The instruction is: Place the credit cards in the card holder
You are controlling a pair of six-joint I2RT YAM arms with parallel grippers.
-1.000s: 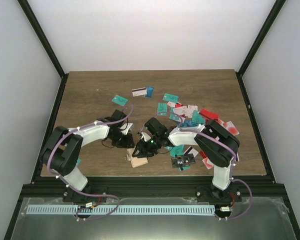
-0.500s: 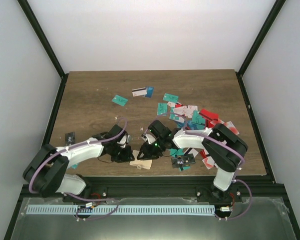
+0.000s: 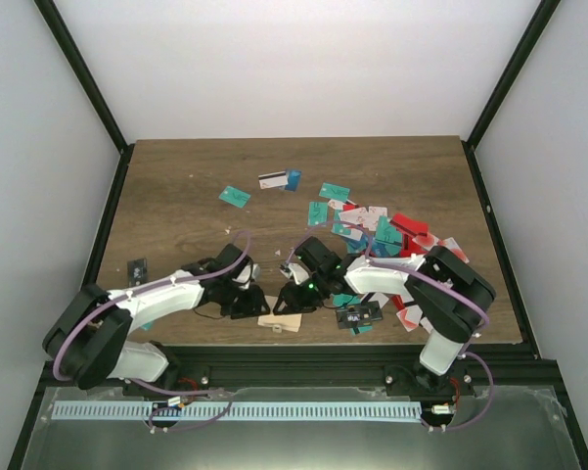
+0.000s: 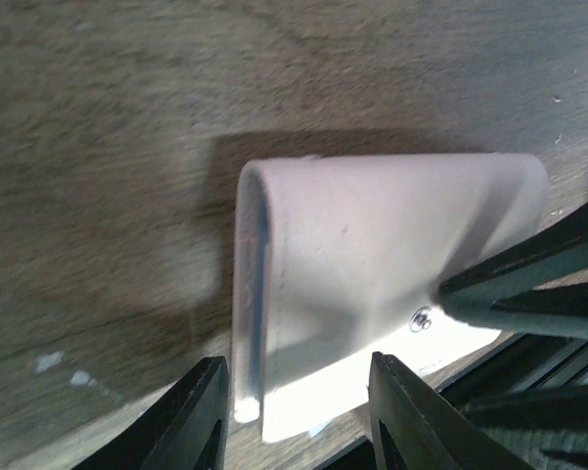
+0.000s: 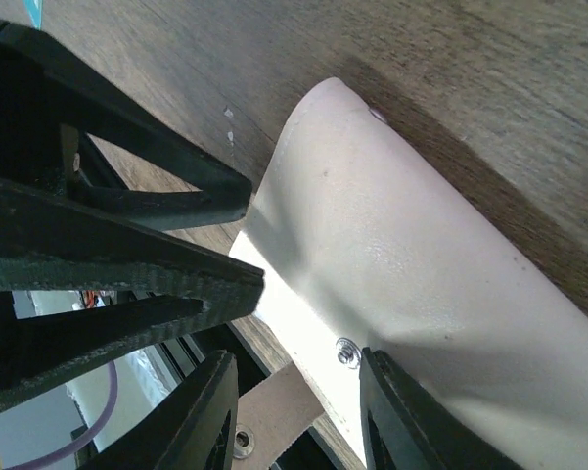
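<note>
Down at the near edge of the wood-grain counter point(image 3: 176, 196), between the two arms, lies the card holder point(image 3: 280, 319), a small tan folded piece with a smooth, faintly pebbled skin like soft leather. Its fold is rounded and its upper flap bows up off the lower panel. A small metal snap stud point(image 4: 421, 318) sits near the flap's free edge. A narrow greyish slot shows at the fold, but whether any card sits inside I cannot tell. The left gripper point(image 4: 295, 367) comes in from the holder's left side, its black fingers standing apart above the near corner by the flap's free edge, with nothing pinched between them that I can see. The right gripper point(image 5: 298, 357) meets it from the other side, its ribbed black fingers part-way apart around the flap's edge with the stud between them. Whether they actually clamp the flap I cannot tell. Just right of the holder a black card point(image 3: 360, 315) rests on teal ones beside the right arm. Farther back on the right the credit cards point(image 3: 372, 230) lie in a loose, overlapping scatter of thin flat rectangles in teal, white, blue and red. Beyond them, apart from the heap, lie a teal card point(image 3: 234, 196) and a white card point(image 3: 271, 180) with a dark stripe, touching a blue card point(image 3: 294, 179).
</note>
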